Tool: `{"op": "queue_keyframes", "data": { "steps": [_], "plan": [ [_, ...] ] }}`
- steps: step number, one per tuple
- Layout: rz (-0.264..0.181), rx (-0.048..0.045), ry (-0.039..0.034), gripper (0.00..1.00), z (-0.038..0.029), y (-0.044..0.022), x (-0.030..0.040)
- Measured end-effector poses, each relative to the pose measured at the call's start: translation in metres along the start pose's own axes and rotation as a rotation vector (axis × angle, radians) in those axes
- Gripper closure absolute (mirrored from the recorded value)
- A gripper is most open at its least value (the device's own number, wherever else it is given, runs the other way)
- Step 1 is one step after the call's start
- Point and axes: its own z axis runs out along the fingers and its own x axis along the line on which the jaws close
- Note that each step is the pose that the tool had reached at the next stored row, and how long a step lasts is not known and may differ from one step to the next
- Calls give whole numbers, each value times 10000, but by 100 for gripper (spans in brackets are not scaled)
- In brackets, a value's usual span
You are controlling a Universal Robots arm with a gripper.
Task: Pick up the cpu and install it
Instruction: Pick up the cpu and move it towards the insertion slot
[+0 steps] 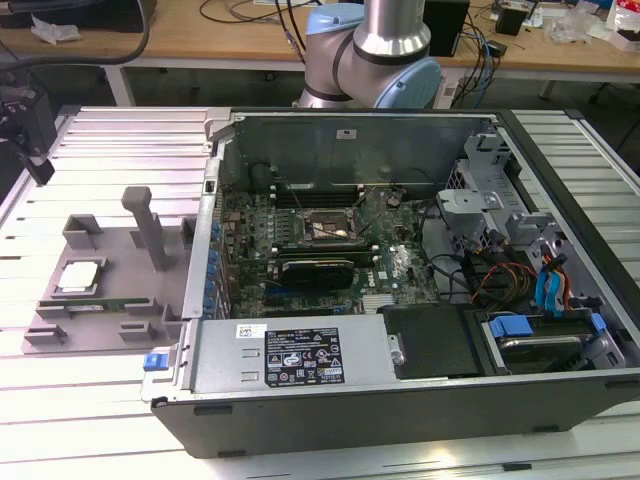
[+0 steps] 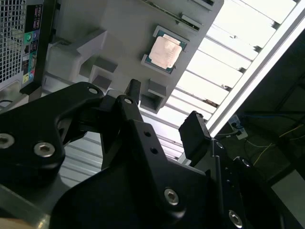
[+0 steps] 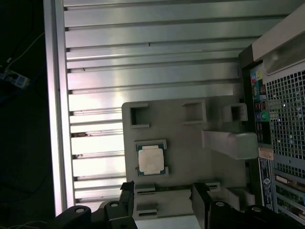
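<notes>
The cpu lies flat in a recess of a grey holder tray; the tray sits on a slatted metal table beside an open computer case; in both wrist views the gripper hangs clear of the chip, its fingers spread apart and empty.

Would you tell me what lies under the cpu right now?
The cpu rests in a seat on the grey holder plate, which lies on the slatted table. The seat's floor beneath it is covered.
</notes>
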Motion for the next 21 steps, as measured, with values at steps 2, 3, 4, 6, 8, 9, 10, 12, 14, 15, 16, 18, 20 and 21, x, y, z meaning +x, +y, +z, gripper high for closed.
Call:
{"op": "queue_keyframes", "data": {
  "steps": [2, 3, 4, 6, 8, 9, 10, 12, 14, 15, 16, 18, 20, 21],
  "plan": [
    [0, 4, 0, 40, 18, -1, 1],
    [1, 5, 0, 40, 20, -1, 1],
    [0, 5, 0, 40, 23, -1, 1],
    [0, 6, 0, 40, 28, -1, 1],
    [0, 7, -1, 40, 34, -1, 1],
    [0, 7, 0, 40, 36, -2, 1],
    [1, 9, 0, 40, 43, -2, 1],
    [0, 11, -1, 40, 55, -2, 1],
    [0, 13, -1, 40, 64, -3, 2],
    [0, 13, -1, 40, 68, -3, 2],
    [0, 14, -1, 40, 71, -3, 2],
    [0, 16, -1, 40, 76, -3, 2],
    [0, 19, -1, 40, 85, -4, 2],
    [0, 20, -1, 40, 87, -4, 2]
  ]
}}
